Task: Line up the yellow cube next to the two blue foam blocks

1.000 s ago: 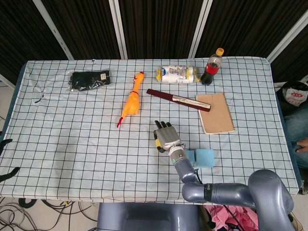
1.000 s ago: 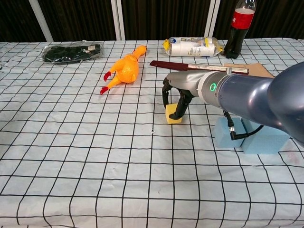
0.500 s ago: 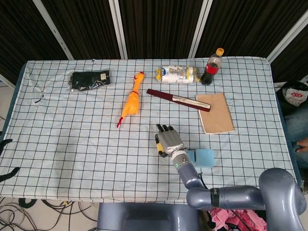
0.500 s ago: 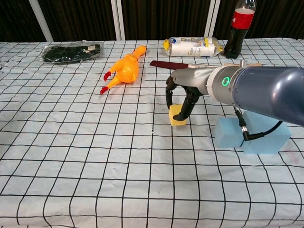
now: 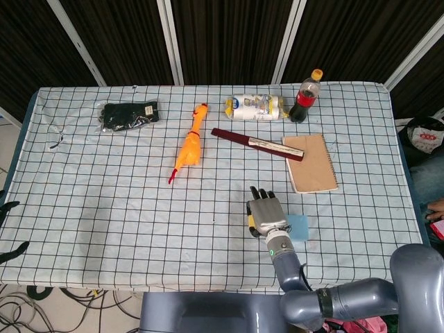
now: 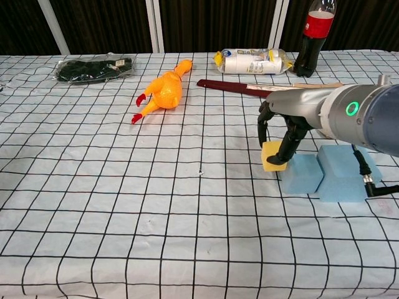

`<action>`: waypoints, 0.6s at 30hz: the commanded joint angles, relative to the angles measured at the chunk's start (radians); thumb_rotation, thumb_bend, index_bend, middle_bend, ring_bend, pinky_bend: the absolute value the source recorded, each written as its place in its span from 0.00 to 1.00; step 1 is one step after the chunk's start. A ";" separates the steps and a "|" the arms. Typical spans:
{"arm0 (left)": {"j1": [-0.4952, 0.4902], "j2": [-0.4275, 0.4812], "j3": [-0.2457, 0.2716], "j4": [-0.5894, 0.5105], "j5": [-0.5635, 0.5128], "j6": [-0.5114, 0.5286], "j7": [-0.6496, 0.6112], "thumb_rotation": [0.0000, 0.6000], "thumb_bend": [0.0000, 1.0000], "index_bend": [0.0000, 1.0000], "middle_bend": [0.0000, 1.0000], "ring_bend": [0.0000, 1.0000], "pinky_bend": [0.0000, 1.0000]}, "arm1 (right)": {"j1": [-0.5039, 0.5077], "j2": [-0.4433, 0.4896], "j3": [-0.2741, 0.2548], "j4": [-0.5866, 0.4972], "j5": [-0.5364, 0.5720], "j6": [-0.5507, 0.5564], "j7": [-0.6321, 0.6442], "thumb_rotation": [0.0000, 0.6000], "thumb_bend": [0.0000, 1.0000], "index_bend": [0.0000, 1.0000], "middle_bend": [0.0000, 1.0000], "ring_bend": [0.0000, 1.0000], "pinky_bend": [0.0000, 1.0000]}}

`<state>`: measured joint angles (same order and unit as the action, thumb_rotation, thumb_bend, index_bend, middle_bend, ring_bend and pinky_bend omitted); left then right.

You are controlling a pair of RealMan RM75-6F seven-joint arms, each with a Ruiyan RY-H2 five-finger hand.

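On the checked tablecloth [image 6: 124, 205], the two blue foam blocks [image 6: 330, 177] sit side by side near the front right edge and serve as the reference point. Directly to their left, touching or nearly touching the nearer block, is the yellow cube [image 6: 273, 157]. In the chest view it is tilted, its lower edge above the cloth and one corner raised; being a cube, it has no clear long axis. The right hand [image 6: 282, 128] reaches down over it from above, fingers curled around the cube and pinching it. In the head view the right hand [image 5: 266, 214] covers almost all of the cube, and only one block shows past the hand. The left hand appears only at the left edge of the head view.

Farther back from the blocks lie a brown notebook [image 5: 311, 162] and a dark red stick-like object [image 5: 255, 143], lying diagonally. To the far left of the blocks is an orange rubber chicken [image 6: 163, 90]. At the far edge are a lying plastic-wrapped pack of white rolls, an upright cola bottle [image 5: 306, 97], cut off at the top in the chest view, and a dark packet [image 5: 129, 115].
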<state>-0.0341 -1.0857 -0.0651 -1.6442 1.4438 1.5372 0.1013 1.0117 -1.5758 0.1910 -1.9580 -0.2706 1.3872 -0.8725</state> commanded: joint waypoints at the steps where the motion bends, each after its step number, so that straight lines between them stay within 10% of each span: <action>1: 0.000 0.002 0.001 0.000 0.002 0.000 -0.002 1.00 0.03 0.23 0.06 0.00 0.00 | -0.025 -0.027 -0.022 -0.001 -0.023 0.040 0.013 1.00 0.30 0.48 0.00 0.05 0.10; 18: -0.001 -0.004 -0.003 0.006 -0.002 0.003 0.003 1.00 0.03 0.23 0.06 0.00 0.00 | -0.059 -0.135 -0.007 0.078 -0.064 0.033 0.026 1.00 0.30 0.48 0.00 0.05 0.10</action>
<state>-0.0346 -1.0893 -0.0679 -1.6383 1.4421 1.5397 0.1045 0.9540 -1.7070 0.1836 -1.8845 -0.3323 1.4224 -0.8465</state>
